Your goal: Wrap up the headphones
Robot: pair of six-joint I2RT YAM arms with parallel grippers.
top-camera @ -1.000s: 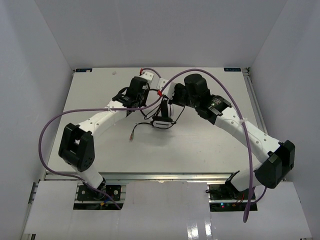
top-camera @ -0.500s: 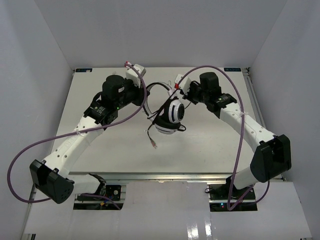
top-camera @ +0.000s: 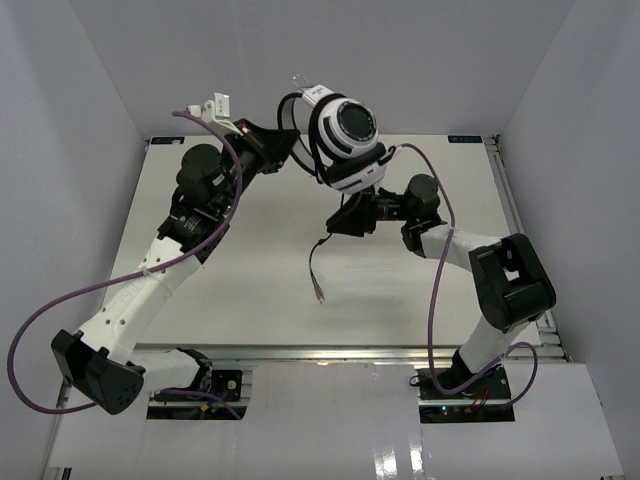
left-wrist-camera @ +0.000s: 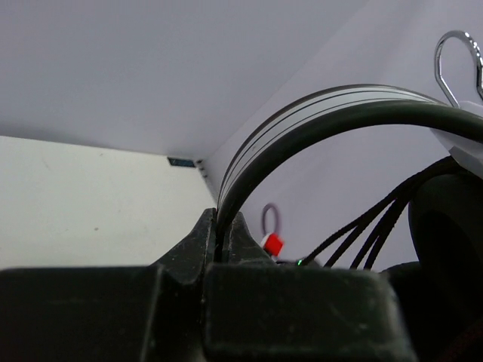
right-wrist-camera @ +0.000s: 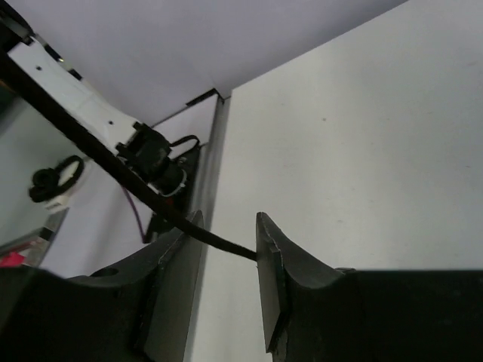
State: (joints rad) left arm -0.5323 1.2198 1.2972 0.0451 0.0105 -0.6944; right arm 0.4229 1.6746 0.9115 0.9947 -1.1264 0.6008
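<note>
The white headphones (top-camera: pixel 347 135) with black pads hang high above the table, close to the top camera. My left gripper (top-camera: pixel 292 152) is shut on their headband (left-wrist-camera: pixel 317 113), which rises from between its jaws (left-wrist-camera: pixel 223 226); a black ear pad (left-wrist-camera: pixel 445 219) and cable strands (left-wrist-camera: pixel 370 226) show to the right. My right gripper (top-camera: pixel 345 218) is lower, under the headphones, and open. The thin black cable (right-wrist-camera: pixel 113 170) crosses the gap between its fingers (right-wrist-camera: pixel 279 264) without being clamped. The cable's free end with the plug (top-camera: pixel 318 293) dangles toward the table.
The white table (top-camera: pixel 250 290) is boxed in by white walls at the left, back and right. A metal rail (top-camera: pixel 500 190) runs along its right edge. Thick purple arm cables (top-camera: pixel 60 300) loop beside both arms.
My left arm has lifted the headphones from just above the table to high up near the camera. My right gripper has dropped below them, and the cable now hangs through its open jaws.
</note>
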